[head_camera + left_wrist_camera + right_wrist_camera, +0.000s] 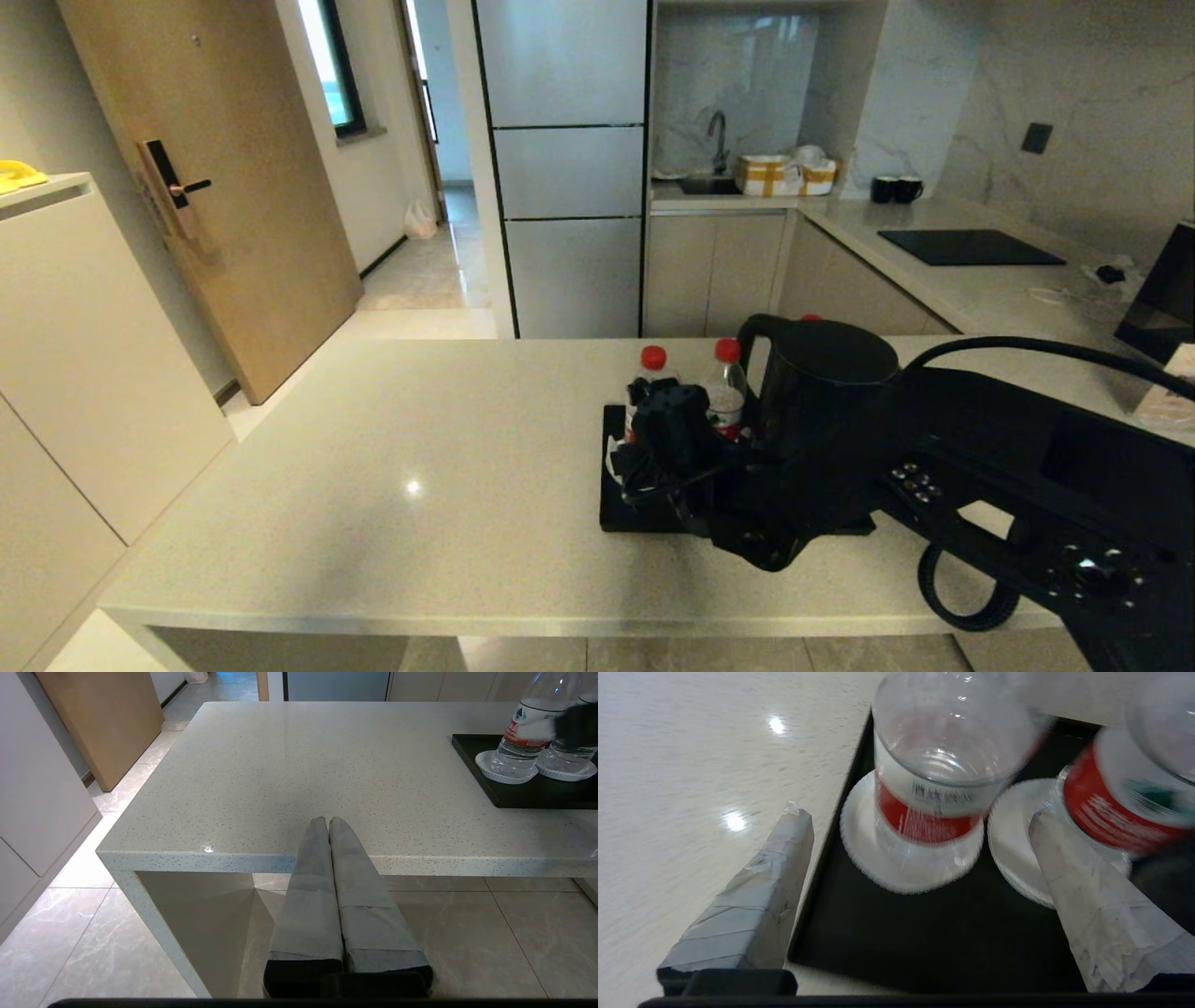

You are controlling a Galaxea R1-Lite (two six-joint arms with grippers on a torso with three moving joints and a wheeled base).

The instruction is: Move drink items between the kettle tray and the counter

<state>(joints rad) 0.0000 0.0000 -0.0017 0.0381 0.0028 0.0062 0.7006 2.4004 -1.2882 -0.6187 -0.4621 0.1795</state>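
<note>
Two clear water bottles with red caps stand side by side, each on a white coaster, at the left end of the black kettle tray (618, 509) on the counter (420, 448). The left bottle (652, 362) (934, 765) stands just ahead of my right gripper (653, 448) (920, 816), which is open, its taped fingers (784, 858) apart on either side of it and not touching. The other bottle (727, 387) (1125, 788) stands beside the black kettle (812, 373). My left gripper (327, 821) is shut and empty, parked off the counter's front edge.
The right arm (1027, 485) reaches in from the right and hides much of the tray. Behind lie a black cooktop panel (971, 247), two black mugs (896, 189) and a sink. A wooden door (215, 187) and white cabinets (84, 355) stand at the left.
</note>
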